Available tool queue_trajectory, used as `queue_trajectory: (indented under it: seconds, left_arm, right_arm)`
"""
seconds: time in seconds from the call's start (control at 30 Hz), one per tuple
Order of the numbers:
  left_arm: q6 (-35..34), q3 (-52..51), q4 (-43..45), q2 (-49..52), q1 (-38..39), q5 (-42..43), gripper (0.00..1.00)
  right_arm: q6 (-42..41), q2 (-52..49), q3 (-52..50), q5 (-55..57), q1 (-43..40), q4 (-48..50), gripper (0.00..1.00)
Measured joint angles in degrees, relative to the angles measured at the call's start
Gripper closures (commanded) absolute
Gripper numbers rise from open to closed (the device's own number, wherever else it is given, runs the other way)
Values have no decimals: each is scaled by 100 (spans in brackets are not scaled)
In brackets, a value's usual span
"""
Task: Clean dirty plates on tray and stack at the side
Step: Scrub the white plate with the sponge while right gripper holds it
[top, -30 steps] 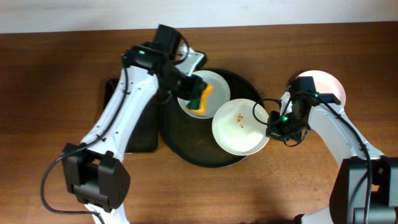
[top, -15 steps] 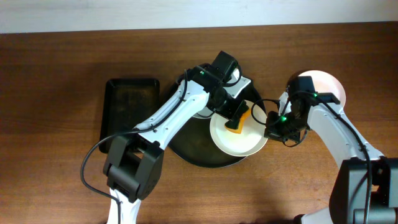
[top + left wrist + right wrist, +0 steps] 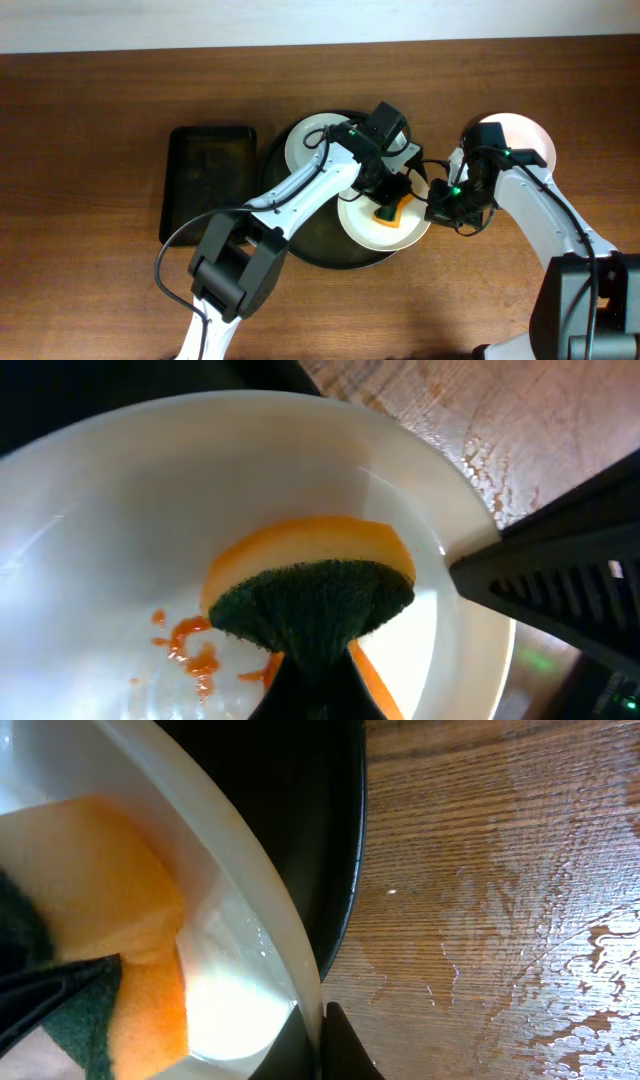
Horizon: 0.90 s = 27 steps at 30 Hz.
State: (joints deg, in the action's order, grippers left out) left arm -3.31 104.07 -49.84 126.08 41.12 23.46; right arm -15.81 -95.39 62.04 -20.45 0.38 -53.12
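Pinching the sponge [image 3: 310,595] by its green scouring side, the left gripper [image 3: 386,205] is closed tight on it and pushes the orange face down into the white plate [image 3: 365,222]. The orange-red smears [image 3: 195,645] lie just beside the sponge, so this looks like the wiping step in hand. The plate sits on the right part of the round black tray [image 3: 310,235], its far edge reaching over the tray's rim. There the right gripper [image 3: 322,1038] has its two fingers closed on the plate's rim, one above and one below. This hold most likely keeps the plate from sliding or spinning under the sponge's pressure. Whether that edge is lifted off the tray I cannot tell. A second white plate [image 3: 305,145] rests at the back left of the tray, free of both arms, probably waiting its turn. A third plate [image 3: 525,130], pale, lies on the table [image 3: 480,840] well right of the tray, partly under the right arm, which seems to mark the stacking spot. The rectangular black tray [image 3: 208,185] on the left plays no part now.
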Motion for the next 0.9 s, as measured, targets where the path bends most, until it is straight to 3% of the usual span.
queue_trajectory:
  seconds: [0.47, 0.9]
  left_arm:
    - [-22, -76, 522, -2, 2, -1449, 100]
    - [-22, -223, -273, -98, -286, -1121, 100]
  right_arm:
    - [0, 0, 0, 0, 0, 2, 96]
    - [39, 0, 0, -2, 0, -4, 96]
